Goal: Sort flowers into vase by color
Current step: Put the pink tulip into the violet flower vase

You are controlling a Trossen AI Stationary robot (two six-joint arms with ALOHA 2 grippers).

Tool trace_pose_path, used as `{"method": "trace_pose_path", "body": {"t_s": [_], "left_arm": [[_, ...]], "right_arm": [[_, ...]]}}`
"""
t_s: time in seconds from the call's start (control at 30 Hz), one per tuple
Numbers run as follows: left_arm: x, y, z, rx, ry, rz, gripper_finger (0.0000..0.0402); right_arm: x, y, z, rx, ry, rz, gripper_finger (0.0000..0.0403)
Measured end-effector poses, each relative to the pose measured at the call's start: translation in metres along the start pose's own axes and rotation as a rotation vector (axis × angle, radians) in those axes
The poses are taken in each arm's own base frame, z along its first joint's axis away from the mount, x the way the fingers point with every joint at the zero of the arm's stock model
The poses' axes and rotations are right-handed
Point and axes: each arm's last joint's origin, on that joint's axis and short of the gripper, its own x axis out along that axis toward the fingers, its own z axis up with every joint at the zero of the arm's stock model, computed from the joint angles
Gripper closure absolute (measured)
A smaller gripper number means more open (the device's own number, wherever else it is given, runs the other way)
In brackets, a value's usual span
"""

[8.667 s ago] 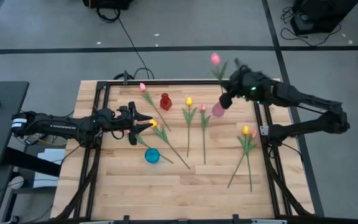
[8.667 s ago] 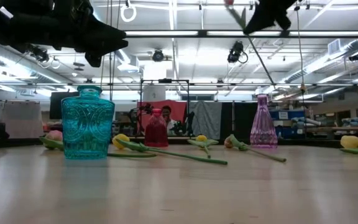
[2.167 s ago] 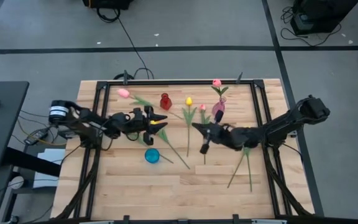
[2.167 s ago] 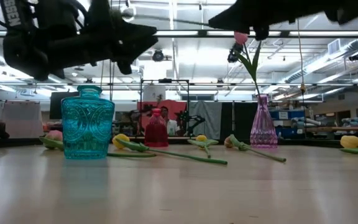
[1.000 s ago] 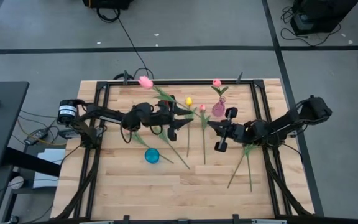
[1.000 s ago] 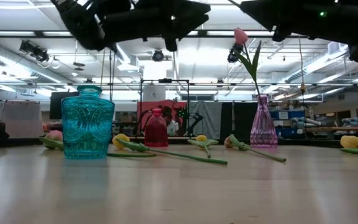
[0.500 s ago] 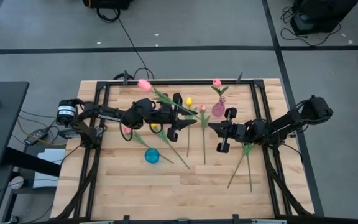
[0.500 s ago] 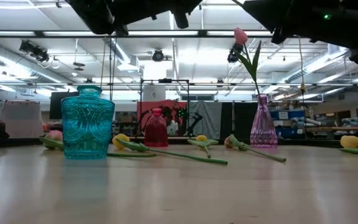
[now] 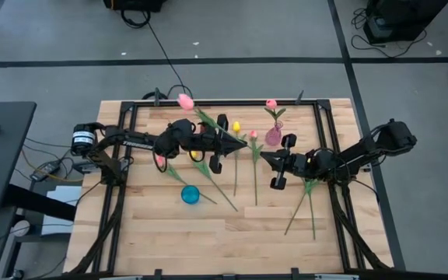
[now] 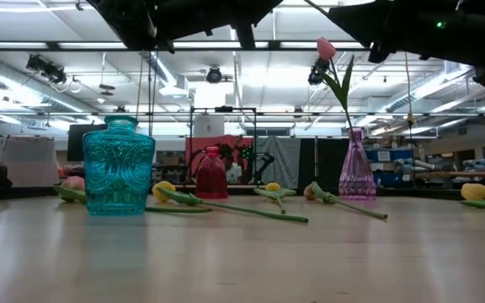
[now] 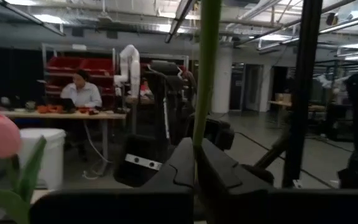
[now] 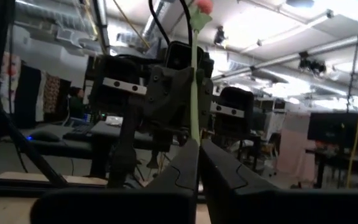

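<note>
A pink tulip (image 9: 185, 101) is held in the air above the table's middle; its green stem (image 9: 212, 124) slants from the head at the far left down to both grippers. My left gripper (image 9: 242, 147) is shut on the stem and reaches in from the left. My right gripper (image 9: 264, 156) faces it from the right, shut on the same stem. A second pink tulip (image 9: 271, 103) stands in the pink vase (image 9: 273, 137). The teal vase (image 9: 190, 194) and the red vase (image 10: 211, 174) stand without flowers in them. More tulips lie flat on the table. My left gripper pinches the tulip's stem (image 11: 200, 127) between its two fingers (image 11: 179, 168), partway along it. The fingers come level from the table's left and lie across the stem. The tulip is clear of the table. My right gripper pinches the same stem (image 12: 194, 127) near its lower end, between its fingers (image 12: 182, 165). It comes level from the table's right, across the stem. The pink head (image 12: 202, 6) stands beyond the fingers.
A yellow tulip (image 9: 236, 126) and a pink one (image 9: 253, 134) lie between the arms. Another stem (image 9: 298, 210) lies under the right arm, and a yellow and a pink tulip lie under the left arm. A black frame (image 9: 208, 102) edges the table.
My left gripper has moved toward the table's right edge, up to the right gripper, and has shut on the stem of the raised pink tulip. The tulip stays lifted and its head has shifted a little to the right.
</note>
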Motion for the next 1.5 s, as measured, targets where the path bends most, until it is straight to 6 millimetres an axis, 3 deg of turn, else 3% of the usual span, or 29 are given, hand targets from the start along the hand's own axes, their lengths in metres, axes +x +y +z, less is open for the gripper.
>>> {"method": "trace_pose_path", "body": {"t_s": [0.17, 0.37, 0.5, 0.67, 0.9, 1.03, 1.5], "left_arm": [[-0.004, 0.007, -0.002, -0.044, 0.071, -0.016, 0.0396], [-0.019, 0.012, 0.005, -0.056, 0.276, 0.035, 0.0398], [-0.032, 0.009, 0.009, -0.058, 0.411, 0.069, 0.0398], [-0.039, 0.007, 0.001, -0.060, 0.536, 0.112, 0.0398], [-0.042, 0.000, -0.011, -0.038, 0.653, 0.169, 0.0397], [-0.042, -0.007, -0.014, -0.015, 0.688, 0.198, 0.0397], [-0.036, -0.020, -0.013, 0.071, 0.654, 0.304, 0.0396]], "right_arm": [[0.000, 0.001, -0.004, 0.064, 0.040, 0.000, 0.0336], [0.000, 0.002, -0.013, 0.138, 0.149, -0.026, 0.0274], [0.013, 0.001, -0.016, 0.166, 0.231, -0.061, 0.0248], [0.050, 0.001, -0.012, 0.150, 0.409, -0.032, 0.0245], [0.094, 0.001, 0.021, 0.135, 0.436, 0.053, 0.0249], [0.103, -0.002, 0.032, 0.136, 0.400, 0.040, 0.0254], [0.107, -0.008, 0.035, 0.157, 0.349, 0.076, 0.0265]]}}
